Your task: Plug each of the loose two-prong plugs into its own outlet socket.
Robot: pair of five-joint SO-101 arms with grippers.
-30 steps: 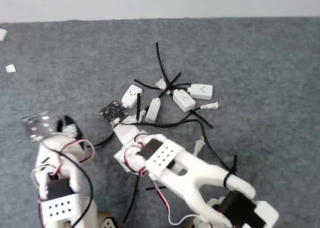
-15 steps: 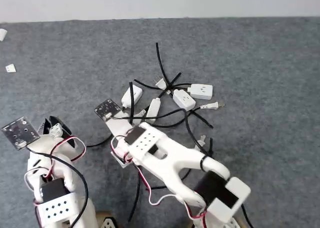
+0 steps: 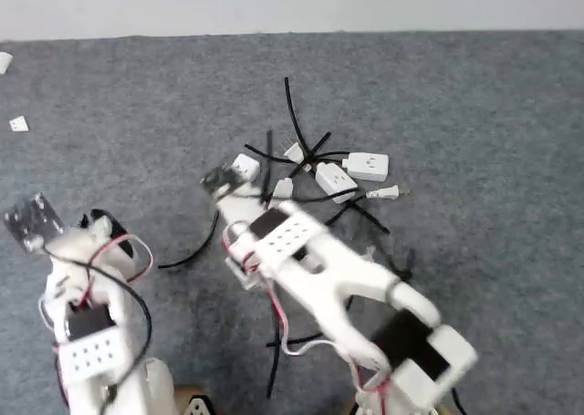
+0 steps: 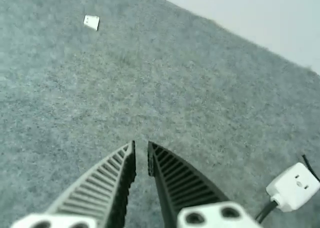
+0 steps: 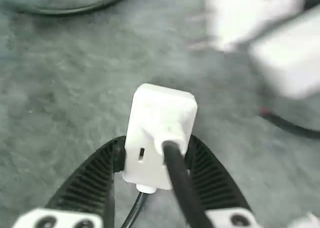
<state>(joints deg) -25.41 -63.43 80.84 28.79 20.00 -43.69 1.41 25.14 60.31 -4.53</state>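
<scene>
My right gripper (image 5: 157, 149) is shut on a white outlet socket block (image 5: 160, 125), and a black cord (image 5: 175, 178) runs back from it between the fingers. In the high view this arm's wrist (image 3: 274, 237) reaches into the tangle of cords. Four more white sockets (image 3: 368, 165) (image 3: 335, 181) lie there, with a loose two-prong plug (image 3: 388, 193) to their right and another plug (image 3: 293, 151) farther back. My left gripper (image 4: 141, 148) hangs shut over bare carpet with nothing in it. A white socket (image 4: 295, 188) lies off to its side.
Grey carpet covers the whole floor up to a pale wall at the back. Two small white scraps (image 3: 18, 123) (image 3: 4, 62) lie at the far left. A loose black cord (image 3: 187, 255) curves between the two arms.
The right arm has moved only a little. The left arm has turned to the left.
</scene>
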